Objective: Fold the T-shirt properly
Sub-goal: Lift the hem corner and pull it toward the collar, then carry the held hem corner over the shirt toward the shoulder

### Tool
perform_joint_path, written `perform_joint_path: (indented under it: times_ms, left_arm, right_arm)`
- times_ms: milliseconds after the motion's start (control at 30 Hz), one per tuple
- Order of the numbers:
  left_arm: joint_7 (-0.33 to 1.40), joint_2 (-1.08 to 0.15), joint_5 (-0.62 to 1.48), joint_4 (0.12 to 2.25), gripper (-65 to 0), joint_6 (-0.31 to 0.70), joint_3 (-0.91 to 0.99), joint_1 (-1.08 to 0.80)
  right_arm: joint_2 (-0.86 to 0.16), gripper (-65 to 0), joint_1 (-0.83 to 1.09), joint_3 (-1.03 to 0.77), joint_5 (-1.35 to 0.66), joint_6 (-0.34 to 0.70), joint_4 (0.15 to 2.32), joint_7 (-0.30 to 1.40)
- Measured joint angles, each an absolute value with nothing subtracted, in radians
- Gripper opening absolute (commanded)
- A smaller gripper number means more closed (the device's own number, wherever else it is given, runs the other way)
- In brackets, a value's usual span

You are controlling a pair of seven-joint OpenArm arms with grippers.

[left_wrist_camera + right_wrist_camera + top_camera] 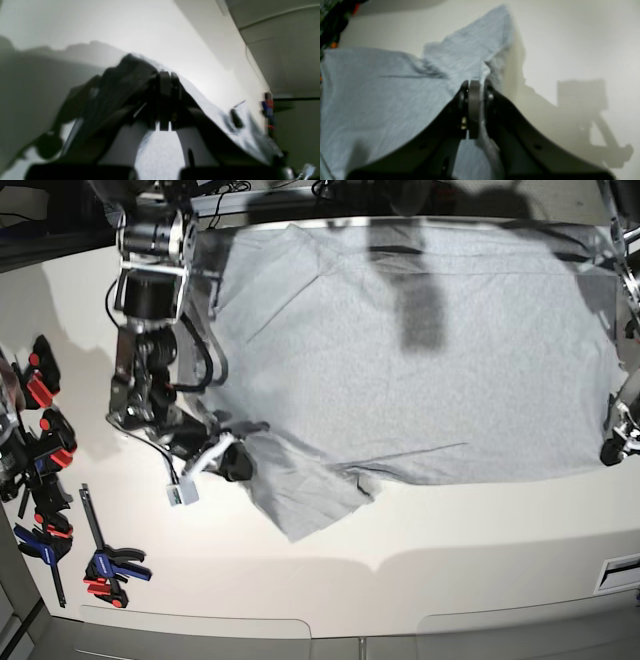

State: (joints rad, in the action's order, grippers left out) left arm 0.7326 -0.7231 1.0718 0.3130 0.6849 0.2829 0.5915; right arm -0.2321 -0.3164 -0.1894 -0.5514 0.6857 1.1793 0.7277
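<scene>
The light grey T-shirt (pixel 400 360) lies spread wide across the white table (pixel 450 560), with one sleeve (pixel 300 495) sticking out toward the front. My right gripper (pixel 238 462) sits at the shirt's left side by that sleeve. The right wrist view shows this gripper (pixel 476 83) shut on a fold of the T-shirt (pixel 382 87), a strip of cloth running between its pads. My left gripper (pixel 612 448) is at the shirt's lower right corner. Seen from the left wrist, the gripper (pixel 168 75) is shut on a raised ridge of the T-shirt (pixel 215 112).
Several red, blue and black clamps (pixel 45 445) lie on the table's left side, one pair (pixel 110 565) near the front left corner. A clamp (pixel 268 107) also shows far off in the left wrist view. The table's front edge has a slot (pixel 620 570) at the right.
</scene>
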Motion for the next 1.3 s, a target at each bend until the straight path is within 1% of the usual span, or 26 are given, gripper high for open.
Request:
perform_joint_path:
  times_ms: [167, 333, 500, 633, 833, 1033, 1067, 1100, 1133, 1167, 1200, 1300]
  left_arm:
    - [0.807, -0.760, 1.184, 0.314, -65.0, 0.686, 0.282, 0.540]
    - [0.839, -0.788, 1.269, 0.314, -65.0, 0.686, 0.282, 0.470]
    - [0.939, -0.804, 1.365, 0.316, -65.0, 0.686, 0.282, 0.418]
    - [0.992, -0.801, 1.384, 0.332, -65.0, 0.686, 0.282, 0.371]
    - [0.992, -0.801, 1.383, 0.433, -65.0, 0.686, 0.282, 0.286]
    - [0.992, -0.801, 1.349, 0.488, -65.0, 0.686, 0.282, 0.263]
    - [0.992, -0.801, 1.350, 0.488, -62.5, 0.686, 0.282, 0.263]
    - [0.992, -0.801, 1.349, 0.488, -57.6, 0.686, 0.282, 0.263]
    - [0.992, -0.802, 1.350, 0.488, -54.0, 0.686, 0.282, 0.263]
    - [0.992, -0.802, 1.350, 0.488, -51.9, 0.686, 0.282, 0.263]
    - [0.992, -0.802, 1.350, 0.488, -51.5, 0.686, 0.282, 0.263]
    - [0.992, -0.801, 1.359, 0.489, -51.6, 0.686, 0.282, 0.263]
  right_arm:
    - [-0.233, -65.0, -0.212, -0.325, -0.616, 0.687, 1.338, 0.804]
    - [-0.232, -65.0, -0.151, -0.475, -0.669, 0.689, 1.362, 0.868]
    - [-0.233, -65.0, -0.114, -0.580, -0.791, 0.689, 1.364, 0.949]
    - [-0.233, -65.0, -0.078, -0.606, -0.847, 0.689, 1.364, 1.007]
    - [-0.230, -65.0, -0.046, -0.606, -0.846, 0.689, 1.364, 1.021]
    - [-0.230, -65.0, -0.047, -0.606, -0.849, 0.689, 1.364, 1.032]
    - [-0.230, -65.0, -0.047, -0.606, -0.849, 0.689, 1.364, 1.044]
    - [-0.230, -62.1, -0.047, -0.606, -0.849, 0.689, 1.364, 1.052]
    - [-0.229, -55.3, -0.047, -0.606, -0.849, 0.689, 1.364, 1.056]
    - [-0.229, -49.9, -0.047, -0.606, -0.848, 0.689, 1.364, 1.057]
    - [-0.230, -46.7, -0.047, -0.606, -0.849, 0.689, 1.364, 1.057]
    - [-0.230, -46.0, -0.050, -0.606, -0.857, 0.689, 1.364, 1.056]
